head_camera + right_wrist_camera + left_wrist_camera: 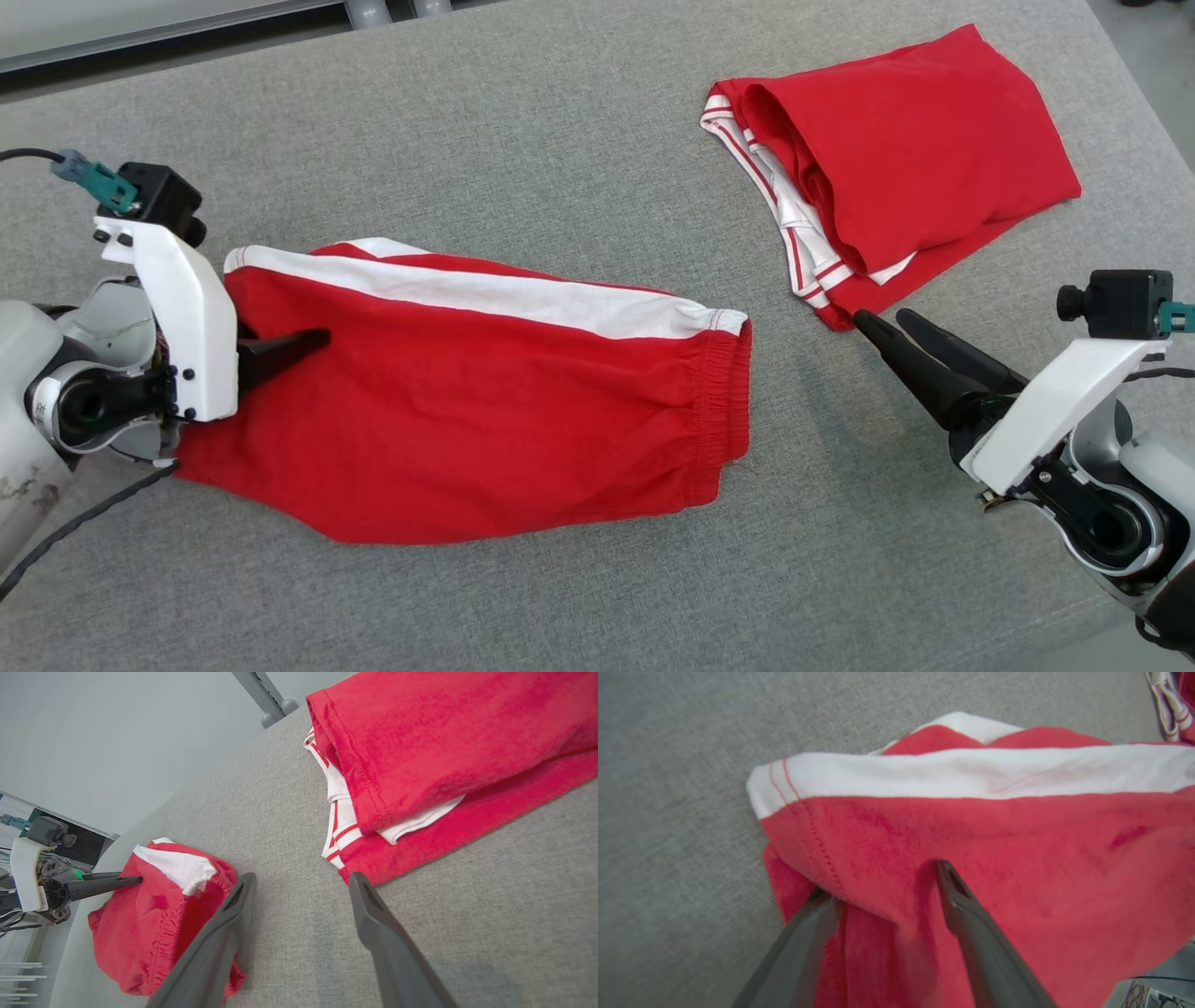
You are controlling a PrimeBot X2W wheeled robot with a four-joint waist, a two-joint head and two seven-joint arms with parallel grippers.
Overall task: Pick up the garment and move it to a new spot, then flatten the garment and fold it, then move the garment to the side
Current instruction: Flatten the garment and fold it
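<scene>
At the left of the head view, the left gripper [297, 351] lies over the hem end of the red shorts [467, 411] with its fingers spread. In the left wrist view one finger [817, 919] is tucked under the hem edge and the other rests on top. The shorts lie flat at left centre of the grey table [560, 121], white stripe [485, 294] along the upper edge, waistband [726, 401] rightward. Bare table lies above and below them. At upper right is a folded garment [924, 140]. The right gripper [882, 317], fingers apart and empty, points just beside its lower corner.
</scene>
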